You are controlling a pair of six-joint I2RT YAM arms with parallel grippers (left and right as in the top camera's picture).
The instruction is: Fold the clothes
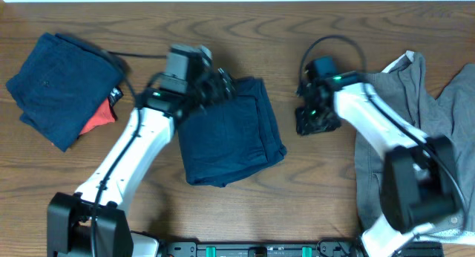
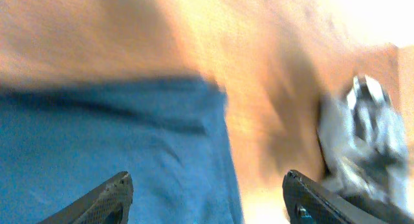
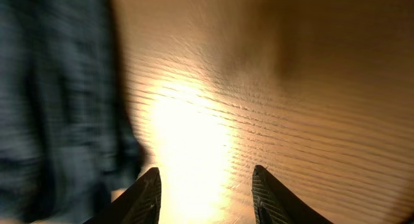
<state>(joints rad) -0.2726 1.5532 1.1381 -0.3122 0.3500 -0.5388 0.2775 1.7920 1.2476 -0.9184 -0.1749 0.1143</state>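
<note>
Ok, left gripper [image 2: 207, 180]: fingers spread, empty, well above the top edge of the folded navy garment [image 1: 226, 134] mid-table. Right gripper [image 3: 206, 175]: also spread, over bare table [image 1: 312, 175], just right of that garment. Right arm extends over the grey clothes [image 1: 401, 86]. Folded stack [image 1: 52, 82] far left.

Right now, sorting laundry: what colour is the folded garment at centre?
Navy blue; the folded navy garment shows best overhead.

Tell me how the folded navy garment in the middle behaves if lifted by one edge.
Probably floppy: the folded navy garment is soft layered cloth, so layers would likely droop and unfold. Pushed, its rumpled edge may bunch, not slide.
</note>
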